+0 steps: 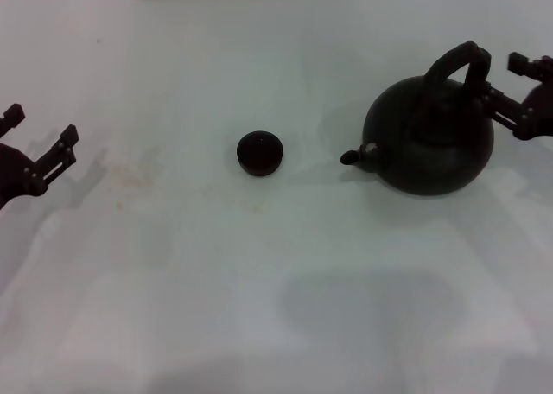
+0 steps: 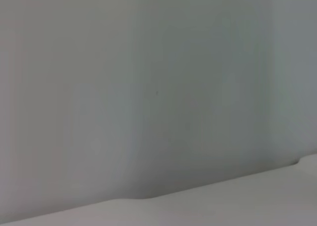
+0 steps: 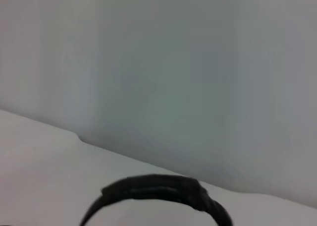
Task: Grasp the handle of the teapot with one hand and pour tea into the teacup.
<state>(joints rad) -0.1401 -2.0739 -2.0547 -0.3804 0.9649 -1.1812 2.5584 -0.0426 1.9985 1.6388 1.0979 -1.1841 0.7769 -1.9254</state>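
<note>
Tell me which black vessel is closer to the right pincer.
The teapot: its handle is right beside the right pincer, while the tiny teacup stands mid-table.

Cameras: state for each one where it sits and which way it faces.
Head view: above, looking down at the table; teacup, teapot, left gripper at the left edge, right gripper open by the handle.
Left wrist view: faces a blank wall; no robot parts.
Right wrist view: faces the same wall, handle below; no fingers visible.
Shared: the handle, head and right wrist.
</note>
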